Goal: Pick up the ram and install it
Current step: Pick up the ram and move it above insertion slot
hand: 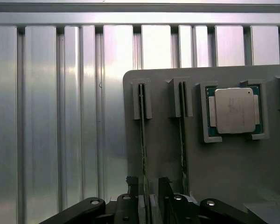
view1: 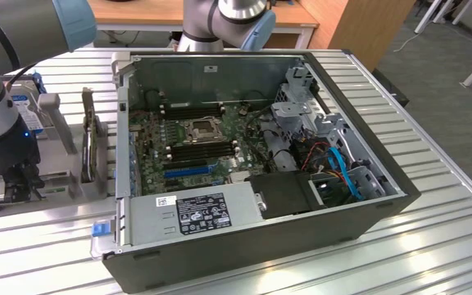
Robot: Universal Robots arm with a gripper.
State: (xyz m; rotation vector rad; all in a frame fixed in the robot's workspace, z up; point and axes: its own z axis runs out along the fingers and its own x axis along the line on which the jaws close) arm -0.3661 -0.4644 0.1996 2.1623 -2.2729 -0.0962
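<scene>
Two sticks stand edgewise in the grey tray (hand: 162, 149); the gripper (hand: 147, 181), jaws spread, straddles the ram (hand: 143, 140), the second stick (hand: 182, 140) just beside. Pick-up step, apparently: closing calls for square, even contact on both faces.

a robotics lab: slatted metal workbench (view1: 432, 246), open computer case (view1: 302, 239), wooden desk (view1: 154, 12) behind

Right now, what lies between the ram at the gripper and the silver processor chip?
A second ram stick, standing on edge in its own slot of the grey holder; the wrist view shows it.
</scene>
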